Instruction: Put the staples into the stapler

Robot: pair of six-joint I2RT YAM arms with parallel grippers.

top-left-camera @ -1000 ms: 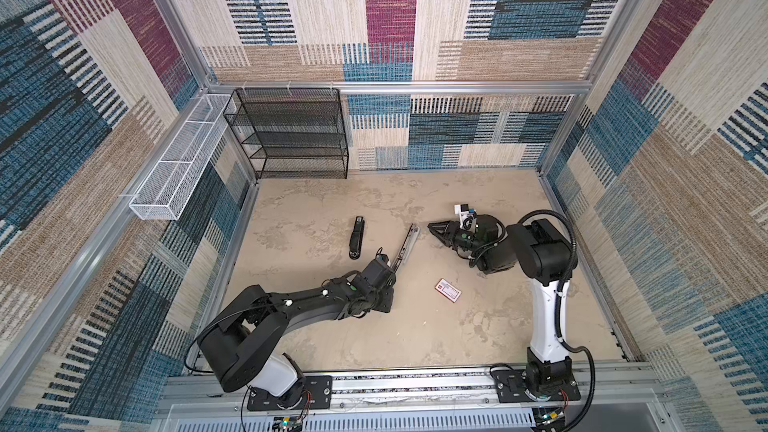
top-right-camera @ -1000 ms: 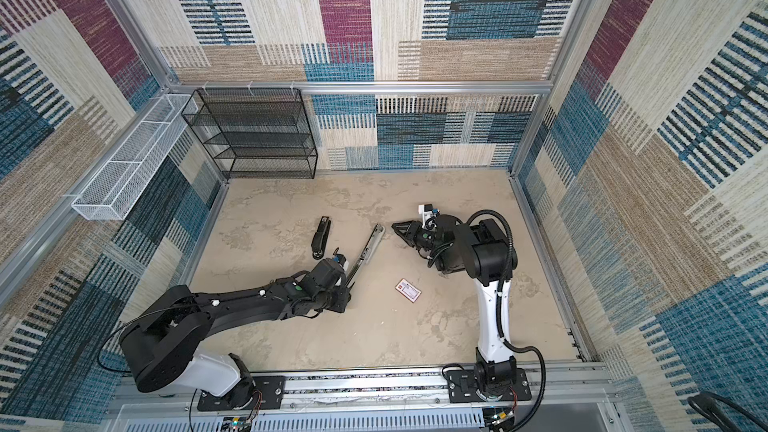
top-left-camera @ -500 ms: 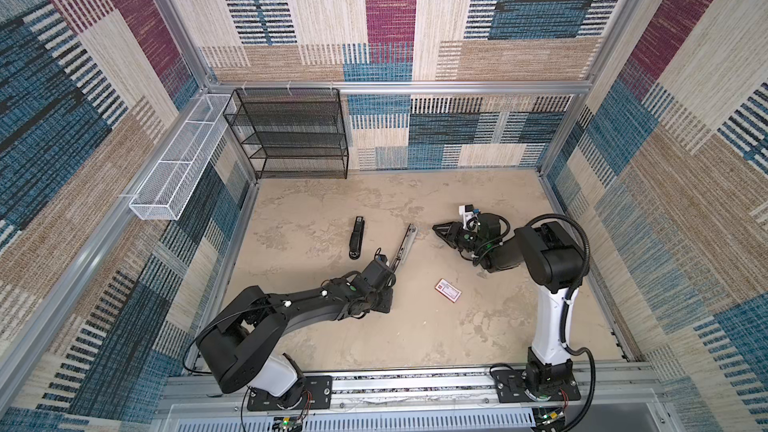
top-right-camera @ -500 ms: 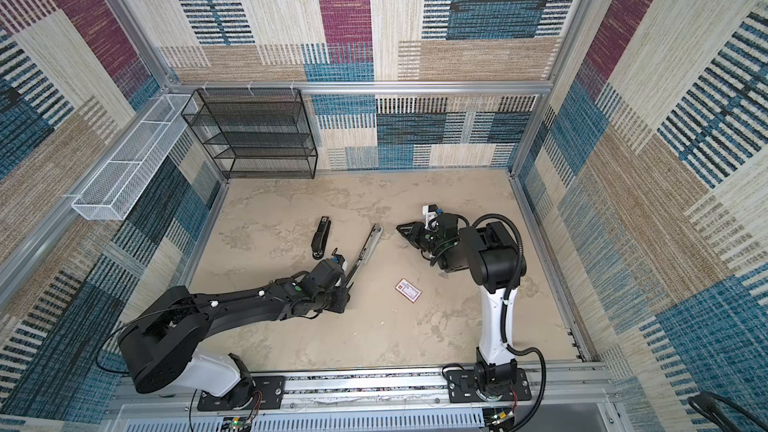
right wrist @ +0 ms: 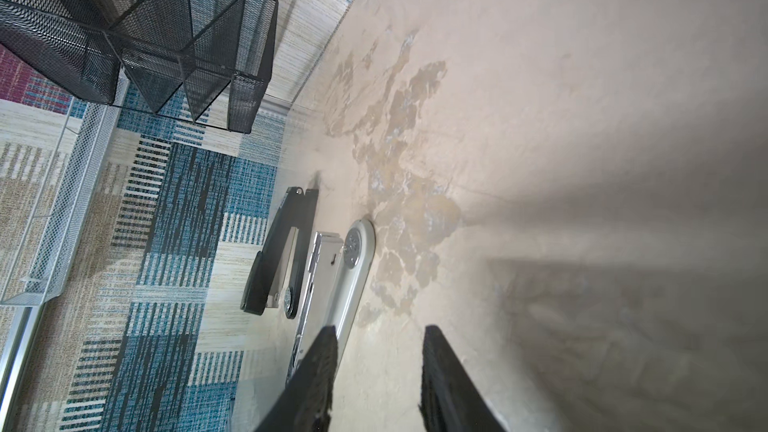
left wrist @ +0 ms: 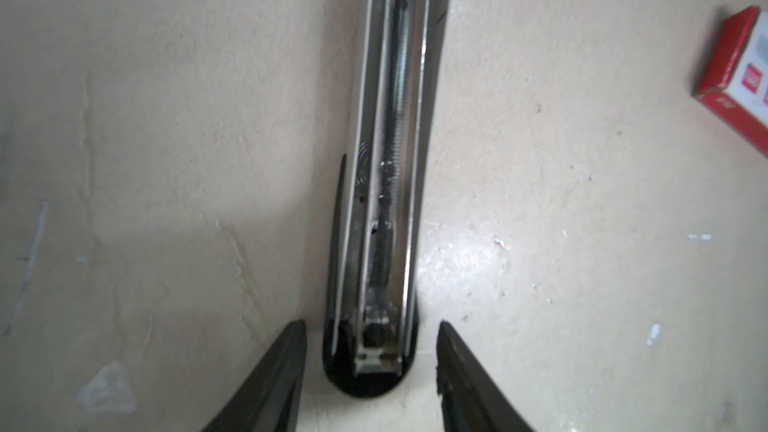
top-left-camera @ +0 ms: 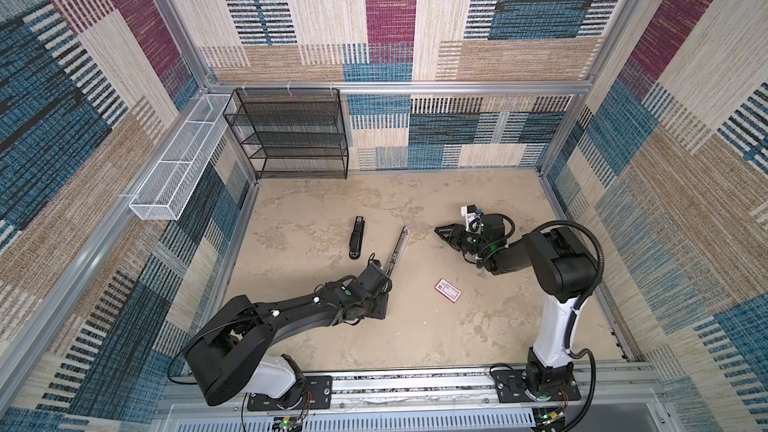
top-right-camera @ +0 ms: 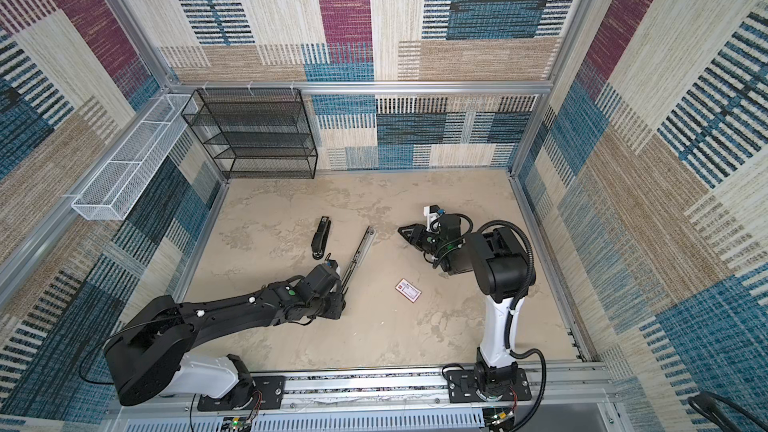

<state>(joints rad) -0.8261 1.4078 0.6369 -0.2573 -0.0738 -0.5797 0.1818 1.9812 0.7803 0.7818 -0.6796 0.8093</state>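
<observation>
The long silver stapler [top-left-camera: 397,249] [top-right-camera: 360,250] lies swung open on the floor, its metal channel [left wrist: 390,160] facing up. My left gripper [left wrist: 370,324] [top-left-camera: 385,272] is open, its jaws on either side of the stapler's black near end with a gap on each side. The staples stay in their small white and red box [top-left-camera: 448,290] [top-right-camera: 407,290] [left wrist: 744,76], lying flat to the right of the stapler. My right gripper [right wrist: 380,330] [top-left-camera: 440,231] is open and empty, low over the floor just right of the stapler's far end [right wrist: 353,251].
A smaller black stapler [top-left-camera: 357,238] [right wrist: 278,263] lies left of the silver one. A black mesh shelf rack [top-left-camera: 291,135] stands at the back wall. A white wire basket [top-left-camera: 178,168] hangs on the left wall.
My left jaws have opened off the stapler's near end. The right arm's elbow has swung a little to the right, and its jaws stand slightly wider.
</observation>
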